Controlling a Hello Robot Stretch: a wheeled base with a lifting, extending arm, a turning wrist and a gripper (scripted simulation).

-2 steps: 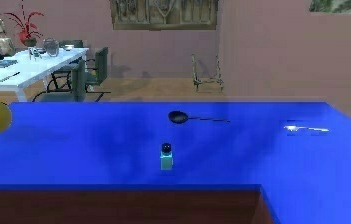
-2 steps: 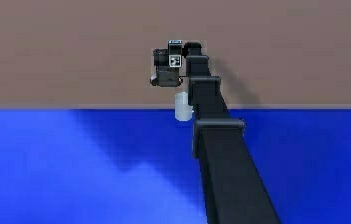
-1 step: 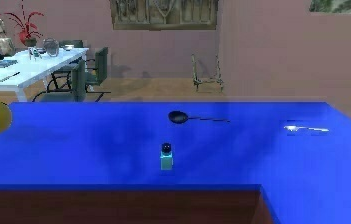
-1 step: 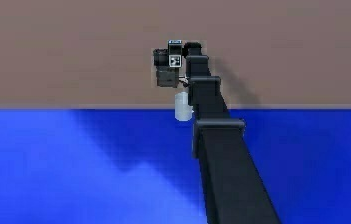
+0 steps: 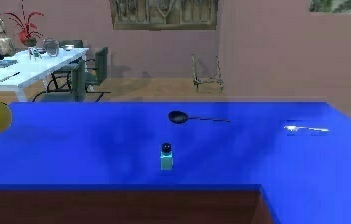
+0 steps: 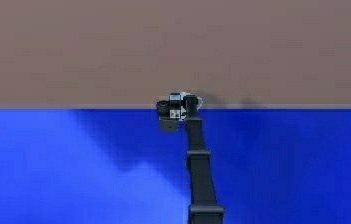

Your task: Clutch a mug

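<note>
Hand (image 6: 166, 112) boxy, dark; counter (image 6: 63, 170) smooth blue

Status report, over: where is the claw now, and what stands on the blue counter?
Arm out, claw at blue counter far edge by wall, holding nothing. Counter ahead: green bottle, dark ladle, silver utensil. Bare counter around claw.

Brown wall (image 6: 83, 50) just behind end effector (image 6: 169, 113)

place: home, kitchen-dining room | evidence: blue counter (image 5: 83, 150), white dining table (image 5: 33, 72), chairs (image 5: 93, 70), framed wall picture (image 5: 168, 12)
</note>
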